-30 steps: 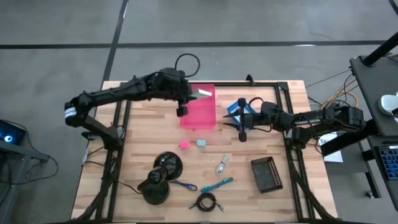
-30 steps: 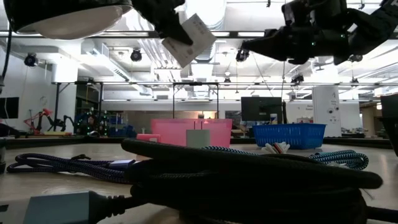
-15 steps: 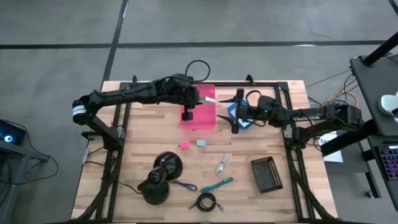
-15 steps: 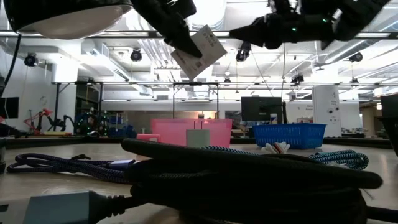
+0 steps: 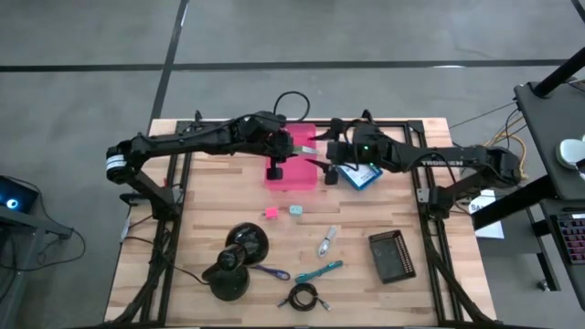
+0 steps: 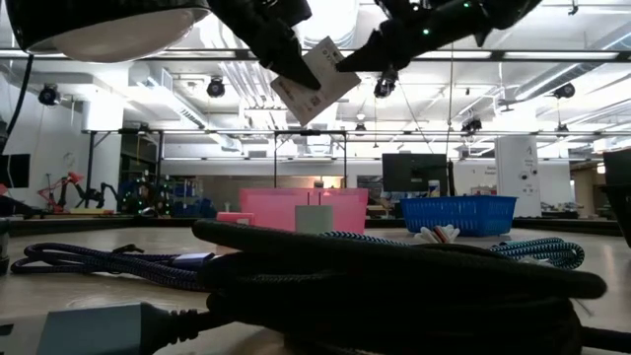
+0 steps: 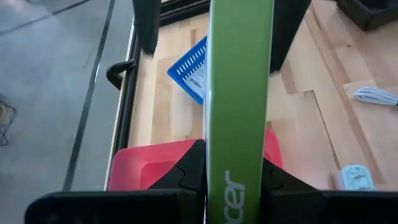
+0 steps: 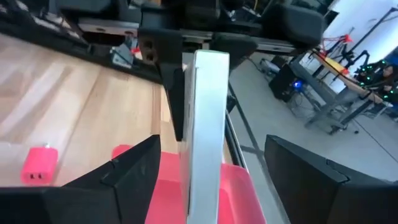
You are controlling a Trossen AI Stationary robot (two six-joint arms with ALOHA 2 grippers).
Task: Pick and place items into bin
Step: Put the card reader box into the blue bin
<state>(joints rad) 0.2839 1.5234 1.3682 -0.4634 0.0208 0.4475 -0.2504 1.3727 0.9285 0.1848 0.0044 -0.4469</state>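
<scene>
Left gripper (image 5: 294,146) is clamped on a thin box (image 5: 305,145), green edge with part of a printed word in the left wrist view, white face in the low view. It holds the box in the air, tilted, right above the pink bin (image 5: 292,175); my read is that's staging for a drop or a handover, since the bin sits directly below.

Right gripper (image 5: 322,155) faces it with jaws spread wide, one finger (image 8: 134,171) either side of the box's edge, not yet closed on it. Looks like it's lining up to take the box, but that's a guess.

Other items are well off from both grippers on the table: pink cube (image 5: 271,213), teal cube (image 5: 296,209), white cable (image 5: 325,241), teal cable (image 5: 320,270), purple cable (image 5: 271,271), cable (image 5: 303,296).

Hard to tell: bin contents are blocked by both arms from above; whether the right fingers touch the box; the box print is cut off.
</scene>
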